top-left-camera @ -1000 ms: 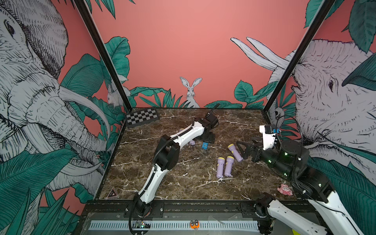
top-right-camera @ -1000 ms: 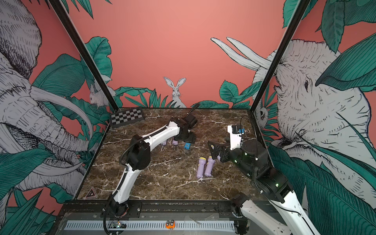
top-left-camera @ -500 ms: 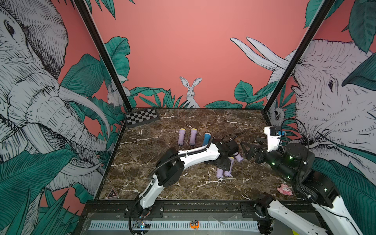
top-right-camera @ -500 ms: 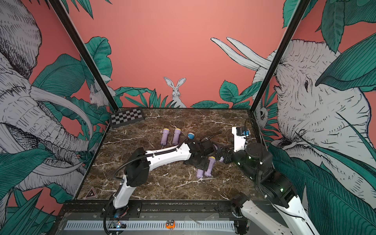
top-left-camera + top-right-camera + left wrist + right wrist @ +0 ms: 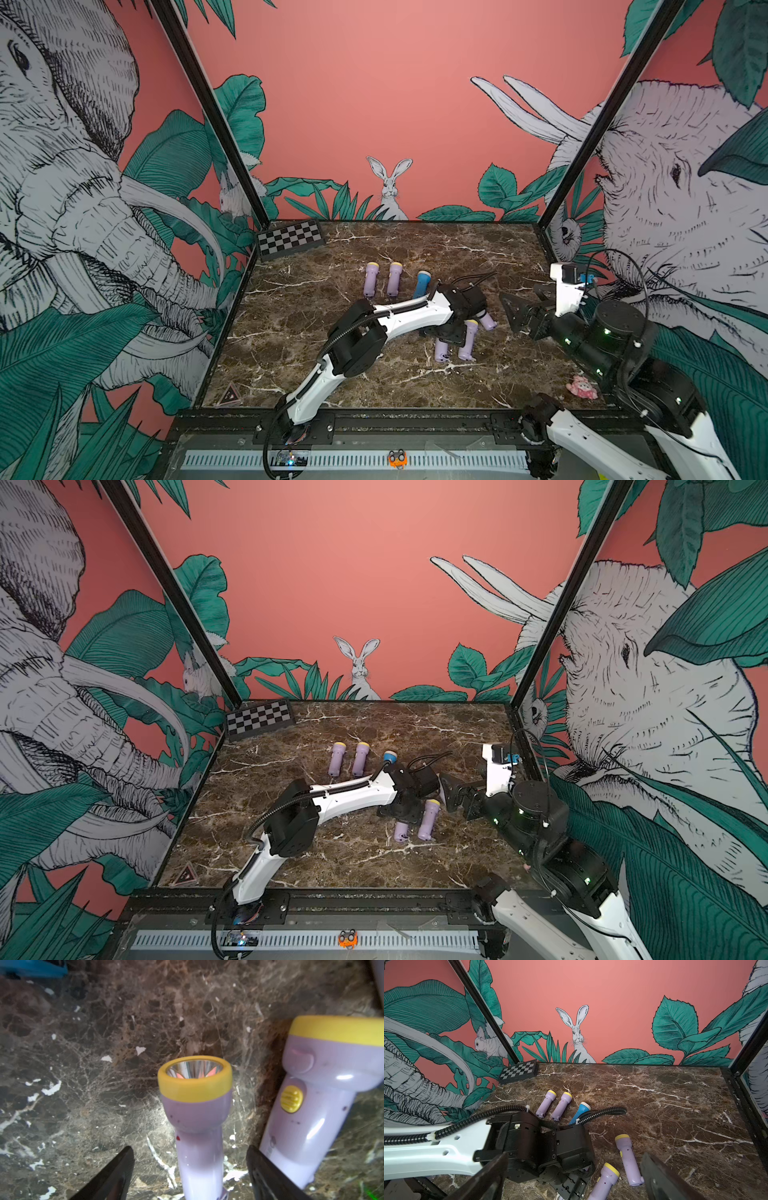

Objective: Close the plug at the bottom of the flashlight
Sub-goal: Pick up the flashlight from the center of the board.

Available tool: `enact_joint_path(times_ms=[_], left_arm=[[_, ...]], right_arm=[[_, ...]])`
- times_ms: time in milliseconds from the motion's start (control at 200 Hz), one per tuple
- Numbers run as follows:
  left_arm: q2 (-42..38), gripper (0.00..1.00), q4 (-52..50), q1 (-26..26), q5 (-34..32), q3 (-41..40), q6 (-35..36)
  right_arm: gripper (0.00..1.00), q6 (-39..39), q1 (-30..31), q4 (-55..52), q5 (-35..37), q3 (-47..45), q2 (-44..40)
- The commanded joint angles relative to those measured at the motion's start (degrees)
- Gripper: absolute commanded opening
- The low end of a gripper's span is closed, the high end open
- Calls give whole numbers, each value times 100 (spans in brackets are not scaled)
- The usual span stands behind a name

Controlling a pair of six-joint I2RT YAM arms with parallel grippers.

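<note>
Purple flashlight (image 5: 441,350) with yellow head: lies flat on the brown marble table (image 5: 374,249), somewhat right of the middle, head toward the back wall and tail toward the front edge. Mostly covered in both top views by the left gripper (image 5: 451,332); only the tail part shows there.

Plug (image 5: 440,357) at this tail: too small to tell whether closed or open.

Left gripper, as seen in the left wrist view (image 5: 189,1147): sits low over the handle with jaws spread, one black finger (image 5: 116,1172) on each side. A strip of table shows between each finger and the handle, so no contact and no pinching.

Second purple flashlight (image 5: 468,341): lies just beside the first one on its right, almost parallel, yellow switch facing up.

Third purple flashlight (image 5: 487,322): lies a little behind these two at an angle, head end hidden under the left wrist in the top views.

Right gripper (image 5: 515,311): hovers above the table to the right of this group, jaws spread wide, nothing between them, pointing toward the left gripper.

Farther back, in one row: two more purple flashlights (image 5: 370,279) (image 5: 394,279) and a blue flashlight (image 5: 422,283), heads toward the back wall.

Checkerboard (image 5: 289,244): in the back left corner.

Small pink toy (image 5: 582,386): near the front right corner, beside the right arm.
</note>
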Motion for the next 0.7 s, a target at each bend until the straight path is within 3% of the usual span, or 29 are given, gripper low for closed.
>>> enact_joint_path(times_ms=[0,695], left_arm=[[-76,80,31,50,-8,-210,-110],[393,61,217,59,295,41,-62]], right_arm=[[99,-58,-24,95,91,-13,-5],[99,19,-24,214,-41,-103,56]])
